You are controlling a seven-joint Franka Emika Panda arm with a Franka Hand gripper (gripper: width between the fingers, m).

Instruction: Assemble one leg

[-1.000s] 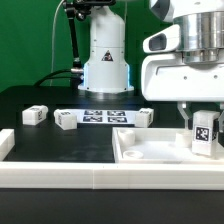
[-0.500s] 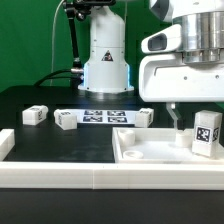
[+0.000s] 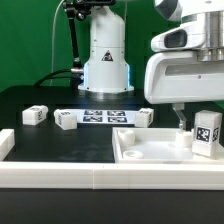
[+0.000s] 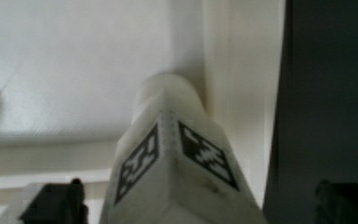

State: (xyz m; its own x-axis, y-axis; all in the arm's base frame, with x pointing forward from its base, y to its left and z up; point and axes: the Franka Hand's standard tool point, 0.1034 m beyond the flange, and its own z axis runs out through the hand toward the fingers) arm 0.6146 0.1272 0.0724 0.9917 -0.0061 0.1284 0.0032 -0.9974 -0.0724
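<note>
One leg (image 3: 207,133) upright on white panel (image 3: 150,152), inside the gripper (image 4: 197,205), gripper spread wide, not touching it

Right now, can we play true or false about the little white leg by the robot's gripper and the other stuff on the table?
1. The leg stands upright on the white panel. True.
2. The gripper is squeezing the leg. False: it is open, with its fingers apart from the leg on both sides.
3. Three other legs lie on the black table. True.
4. The marker board lies on the white panel. False: it lies on the black table, behind the panel.
</note>
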